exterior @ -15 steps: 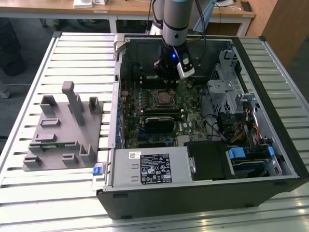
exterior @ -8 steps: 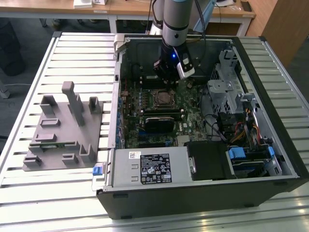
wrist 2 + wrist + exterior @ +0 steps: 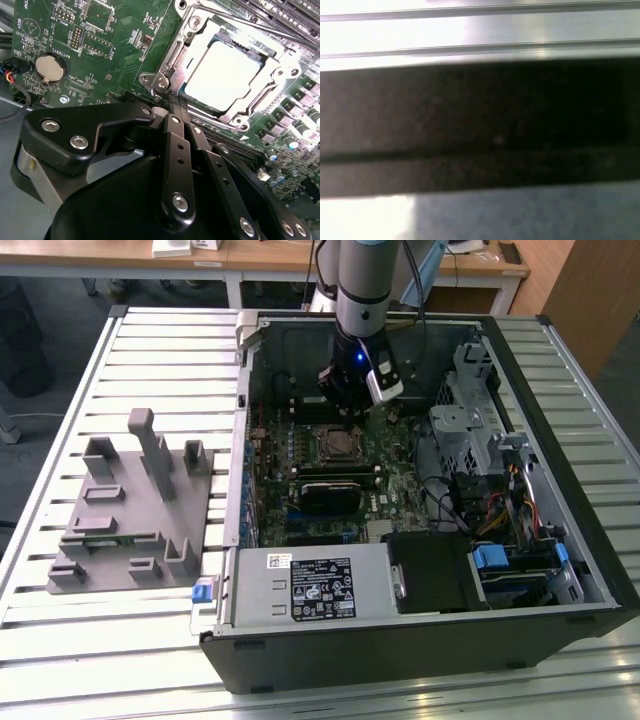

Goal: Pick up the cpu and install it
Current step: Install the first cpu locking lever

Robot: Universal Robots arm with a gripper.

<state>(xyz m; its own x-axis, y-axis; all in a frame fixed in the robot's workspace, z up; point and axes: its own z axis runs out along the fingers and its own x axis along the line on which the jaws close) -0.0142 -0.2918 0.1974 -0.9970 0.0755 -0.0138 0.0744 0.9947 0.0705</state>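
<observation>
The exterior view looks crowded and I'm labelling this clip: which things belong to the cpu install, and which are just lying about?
Part of the job:
- cpu, lying in the motherboard socket
- gripper, next to the socket
- motherboard

Just lying about:
- grey plastic fixture, on the slatted table outside the case
- silver box with a white label
- drive cage

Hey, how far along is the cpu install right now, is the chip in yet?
Mostly done, it seems. In the second wrist view the cpu already sits flat in the socket frame on the motherboard. The gripper hangs beside the socket with its fingers closed together, holding nothing. In the exterior view the arm stands over the open computer case. Whether the socket's latch is locked cannot be told.
</observation>
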